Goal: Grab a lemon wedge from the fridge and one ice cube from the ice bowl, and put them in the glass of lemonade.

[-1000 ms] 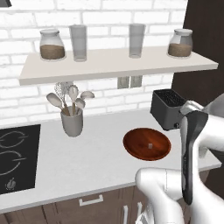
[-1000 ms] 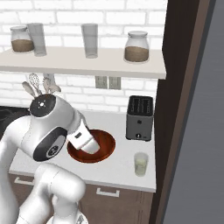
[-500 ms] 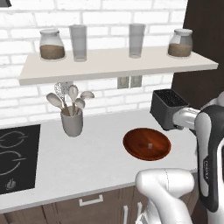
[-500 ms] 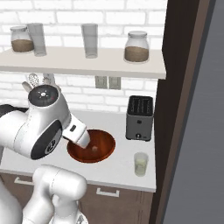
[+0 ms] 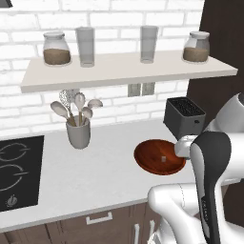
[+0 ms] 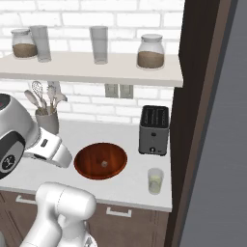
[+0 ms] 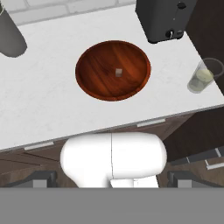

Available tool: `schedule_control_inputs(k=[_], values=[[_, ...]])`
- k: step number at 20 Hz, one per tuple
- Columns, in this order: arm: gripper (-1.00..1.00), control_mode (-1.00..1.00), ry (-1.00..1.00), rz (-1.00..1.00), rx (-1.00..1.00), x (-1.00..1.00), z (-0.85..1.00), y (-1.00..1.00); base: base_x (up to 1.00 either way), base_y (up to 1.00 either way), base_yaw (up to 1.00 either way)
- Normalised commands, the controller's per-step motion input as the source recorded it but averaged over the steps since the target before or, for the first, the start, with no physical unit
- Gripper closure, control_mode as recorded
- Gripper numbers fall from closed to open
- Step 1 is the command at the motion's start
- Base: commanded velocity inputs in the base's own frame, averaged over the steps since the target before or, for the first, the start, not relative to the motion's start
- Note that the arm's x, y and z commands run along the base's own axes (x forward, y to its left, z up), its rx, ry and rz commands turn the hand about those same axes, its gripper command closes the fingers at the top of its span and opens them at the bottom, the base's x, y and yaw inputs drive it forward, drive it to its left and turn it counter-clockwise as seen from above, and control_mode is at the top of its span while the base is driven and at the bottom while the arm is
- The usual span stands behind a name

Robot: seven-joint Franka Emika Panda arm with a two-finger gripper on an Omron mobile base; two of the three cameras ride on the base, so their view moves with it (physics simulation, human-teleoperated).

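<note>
The hand (image 7: 112,186) hangs high above the front edge of the white tabletop (image 7: 48,105), looking down, with only its 2 dark fingertips (image 7: 43,178) at the bottom of the hand view. They stand far apart, so the hand is wide and holds nothing.

The wide, shallow, round reddish-brown wooden ice bowl (image 7: 94,85) lies straight ahead of the hand and below it, beyond the tabletop's front edge. At the bowl's centre sits 1 tiny pale grey-white translucent ice cube (image 7: 118,72), alone on the wood and clear of the walls. It is roughly square, with no long axis to align to. The coming move is likely a turn to the right, away from the bowl and toward the fridge, and the cube's small size would leave little margin for the wide fingers.

The small short clear glass of lemonade (image 7: 204,76), holding pale yellowish liquid, stands ahead and to the hand's right, near the tabletop's corner and apart from the bowl. The black toaster (image 7: 162,17) sits farther ahead on the right, behind the glass. A grey utensil cup (image 7: 9,35) is far ahead on the left.
</note>
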Motion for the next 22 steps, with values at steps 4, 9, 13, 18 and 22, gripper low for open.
schedule_control_inputs(k=[4,9,13,18,22], values=[[-1.0,-1.0,0.0,0.0,0.0,0.0,0.0,0.0,0.0,0.0,0.0],[-1.0,1.0,0.0,0.0,0.0,-0.04,0.0,0.0,-0.15,-0.04,0.0],[-1.0,1.0,0.0,0.0,0.0,0.0,0.0,0.0,-1.0,-0.56,-0.09],[-1.0,1.0,0.0,0.0,0.0,0.0,0.0,0.0,-0.85,-0.23,-0.44],[-1.0,1.0,0.0,0.0,0.0,0.0,0.0,0.0,-0.35,-0.18,-0.69]])
